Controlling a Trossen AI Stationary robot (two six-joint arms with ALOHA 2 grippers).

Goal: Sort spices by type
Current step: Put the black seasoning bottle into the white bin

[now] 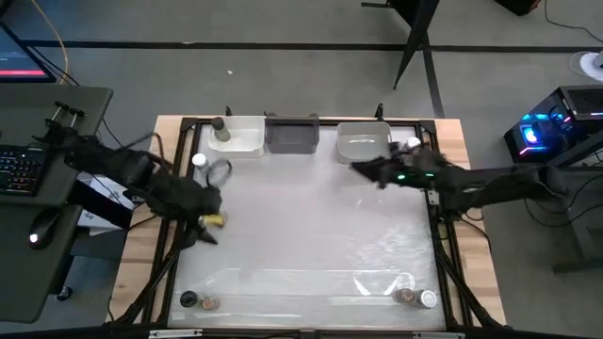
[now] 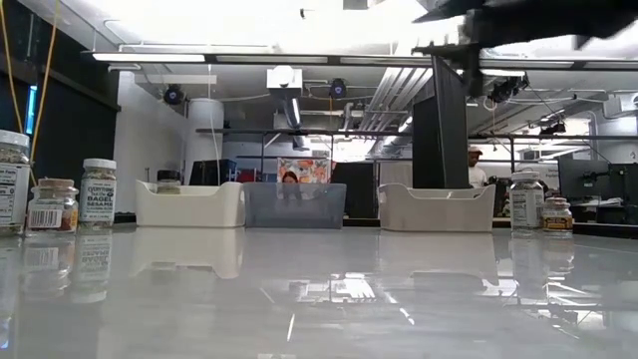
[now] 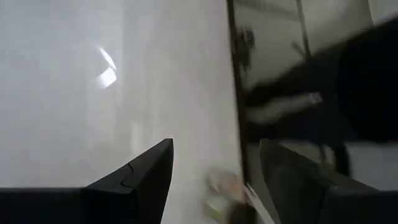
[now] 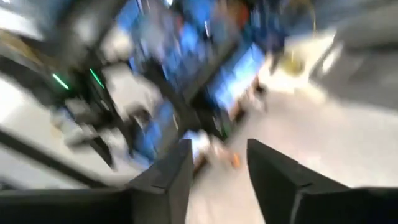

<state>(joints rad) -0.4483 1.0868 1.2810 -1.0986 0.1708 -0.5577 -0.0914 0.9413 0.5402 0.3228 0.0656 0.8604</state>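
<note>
White-capped jar (image 1: 199, 160) upright at tabletop (image 1: 311, 217) far left; white bin (image 1: 247, 141) holds dark-capped jar (image 1: 218, 124); my left pincer (image 3: 214, 165) released, right pincer (image 4: 219, 163) released.

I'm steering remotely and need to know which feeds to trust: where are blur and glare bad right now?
Right wrist view: heavy motion smear, only the arm's own jaws read clearly. Left wrist view: soft; a yellowish jar near the jaws is a blur. High view: glare streaks on the table toward its near right. Low view: sharp, though the glossy tabletop mirrors the bins and ceiling lights wash out the top.
</note>
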